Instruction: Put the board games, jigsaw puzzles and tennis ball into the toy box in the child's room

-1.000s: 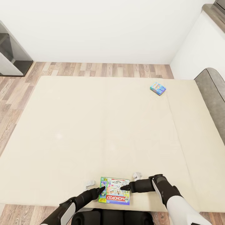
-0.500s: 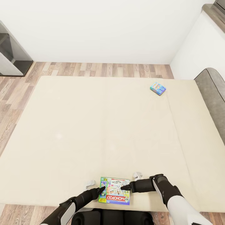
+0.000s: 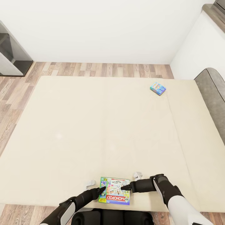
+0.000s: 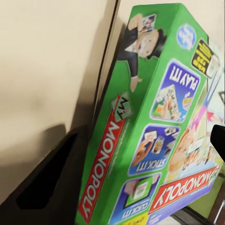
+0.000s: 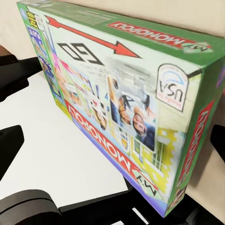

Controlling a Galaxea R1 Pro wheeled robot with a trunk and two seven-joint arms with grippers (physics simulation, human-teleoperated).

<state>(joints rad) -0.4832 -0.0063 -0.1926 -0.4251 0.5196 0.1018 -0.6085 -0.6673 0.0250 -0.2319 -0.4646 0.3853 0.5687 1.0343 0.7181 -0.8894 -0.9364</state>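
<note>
Both grippers, left gripper (image 3: 100,189) at 9 o'clock and right gripper (image 3: 125,187) at 3, squeeze the Monopoly box (image 3: 114,195) between them to lift it; whether each gripper's own jaws are parted is unclear.

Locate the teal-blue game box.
In the head view, the teal-blue box lies on the bed's far right part, far beyond both grippers and the Monopoly box.

The green-edged board game (image 3: 114,191) carries "MONOPOLY" in white on a red band along its lid edge. Its green side (image 4: 140,140) reads "MONOPOLY" again, with panels "PLAY IT!" and "STICK IT!". On the lid (image 5: 122,98), a large "GO" sits under a red arrow, a round badge says "USA".
</note>
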